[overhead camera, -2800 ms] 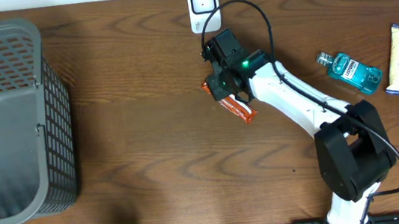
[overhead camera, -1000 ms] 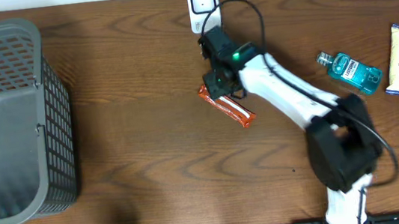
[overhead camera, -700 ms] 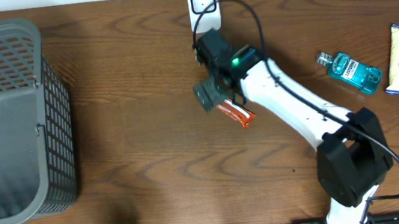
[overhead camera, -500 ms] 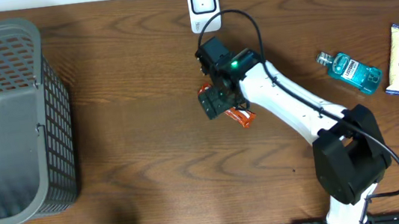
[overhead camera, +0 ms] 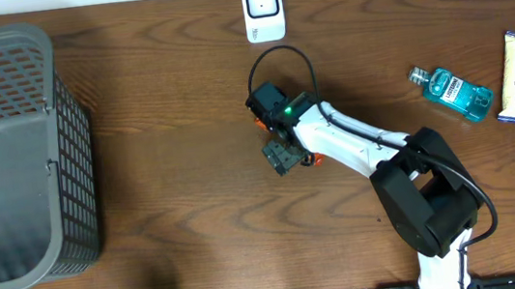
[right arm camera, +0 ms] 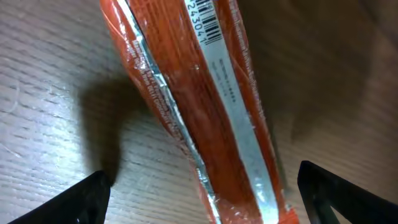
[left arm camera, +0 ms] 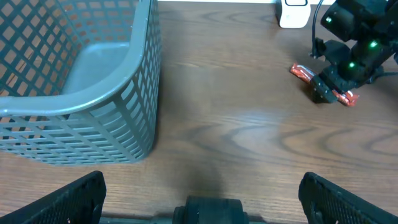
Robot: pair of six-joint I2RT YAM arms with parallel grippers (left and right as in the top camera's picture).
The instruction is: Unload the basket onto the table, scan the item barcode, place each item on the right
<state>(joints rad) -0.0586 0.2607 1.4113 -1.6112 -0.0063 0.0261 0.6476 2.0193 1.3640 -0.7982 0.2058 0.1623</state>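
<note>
- The orange snack bar (right arm camera: 199,118) lies flat on the table (overhead camera: 177,202), barcode up, likely so the scanner (overhead camera: 262,8) can read it.
- The right gripper (right arm camera: 202,196) hangs over it, spread wide, holding nothing.
- The left gripper (left arm camera: 205,196) is spread too.

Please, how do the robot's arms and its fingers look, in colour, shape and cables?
The right arm has white links with bulky black joints, a small green light near the wrist and a thin black cable looping above it. The right fingers and the left fingers are black.
</note>
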